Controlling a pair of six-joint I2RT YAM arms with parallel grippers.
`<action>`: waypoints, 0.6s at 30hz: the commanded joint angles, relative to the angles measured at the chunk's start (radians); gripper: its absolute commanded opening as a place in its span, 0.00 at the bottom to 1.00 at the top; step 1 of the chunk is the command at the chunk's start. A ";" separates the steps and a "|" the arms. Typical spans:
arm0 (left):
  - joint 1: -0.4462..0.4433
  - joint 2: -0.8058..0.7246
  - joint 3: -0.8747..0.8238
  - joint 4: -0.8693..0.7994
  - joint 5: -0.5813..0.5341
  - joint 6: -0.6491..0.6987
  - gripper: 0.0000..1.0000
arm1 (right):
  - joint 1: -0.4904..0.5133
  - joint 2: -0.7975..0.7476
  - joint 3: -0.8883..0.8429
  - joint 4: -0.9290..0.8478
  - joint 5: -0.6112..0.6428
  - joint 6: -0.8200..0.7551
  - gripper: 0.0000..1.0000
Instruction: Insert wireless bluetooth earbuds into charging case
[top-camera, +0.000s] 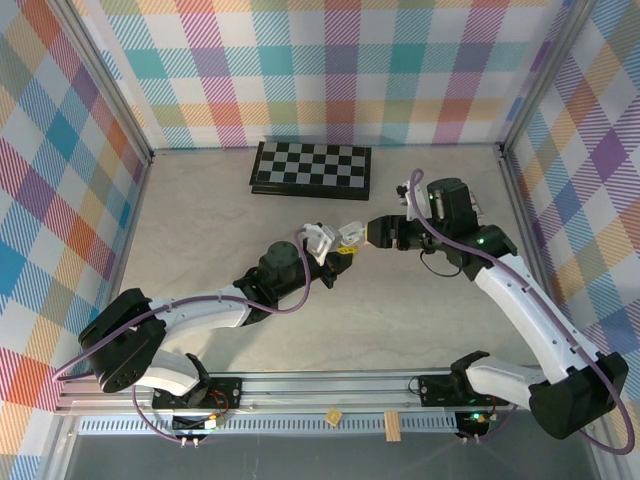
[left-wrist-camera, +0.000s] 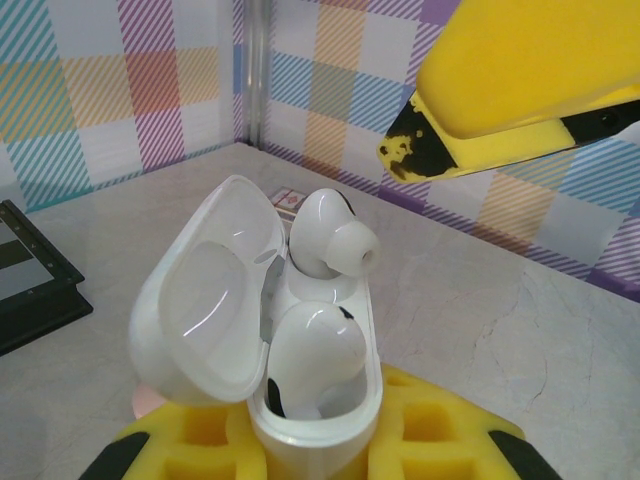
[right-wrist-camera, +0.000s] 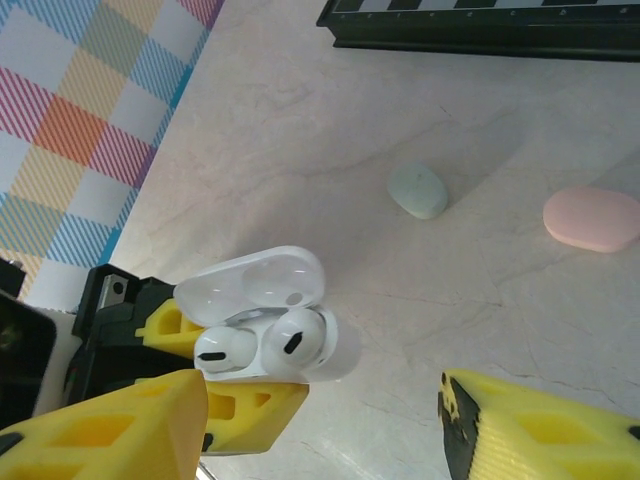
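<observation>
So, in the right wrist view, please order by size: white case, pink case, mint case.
Largest: white case, but it sits nearer the camera, so its lead is unsure.
Then: pink case.
Smallest: mint case.

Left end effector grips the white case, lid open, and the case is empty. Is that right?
Not empty: the left wrist view shows two white earbuds in the case, the far one sitting higher. The left end effector does grip it, lid open.
</observation>
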 joint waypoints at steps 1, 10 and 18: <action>-0.011 -0.021 0.006 0.062 0.019 -0.001 0.12 | -0.002 0.018 -0.011 -0.004 -0.003 0.010 0.61; -0.011 -0.037 0.010 0.058 0.020 -0.003 0.12 | -0.004 0.071 -0.002 0.004 -0.031 -0.004 0.60; -0.011 -0.048 0.015 0.048 0.031 -0.007 0.12 | -0.003 0.095 -0.008 0.016 -0.054 -0.002 0.59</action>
